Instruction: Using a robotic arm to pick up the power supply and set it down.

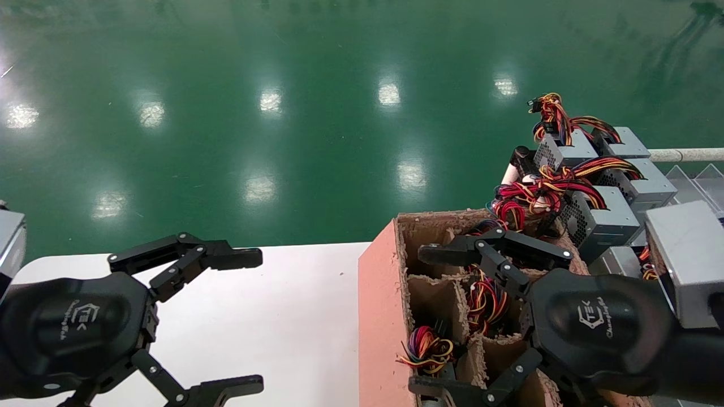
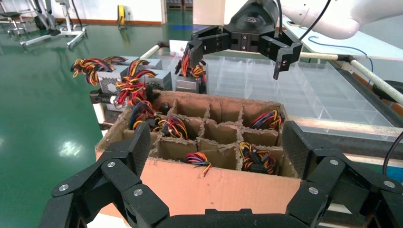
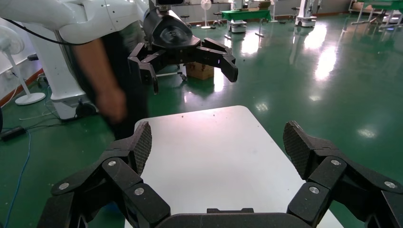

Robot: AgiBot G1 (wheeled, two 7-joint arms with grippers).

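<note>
Several silver-grey power supplies (image 1: 602,217) with red, yellow and black wires stand in a row behind a divided cardboard box (image 1: 376,316). More wire bundles (image 1: 427,347) poke out of the box's cells (image 2: 256,156). My right gripper (image 1: 418,319) hovers open above the box, holding nothing; its wrist view looks across to the white table (image 3: 214,156). My left gripper (image 1: 257,321) hangs open and empty over the white table (image 1: 283,316), facing the box's front wall (image 2: 214,183). Each wrist view shows the other gripper farther off, the right one (image 2: 242,40) and the left one (image 3: 183,52).
Clear plastic divided trays (image 2: 309,95) lie behind the box, with a white rail (image 1: 684,154) along them. Shiny green floor (image 1: 283,113) lies beyond the table's far edge. A person's arm (image 3: 109,95) shows beside the table near the robot's body.
</note>
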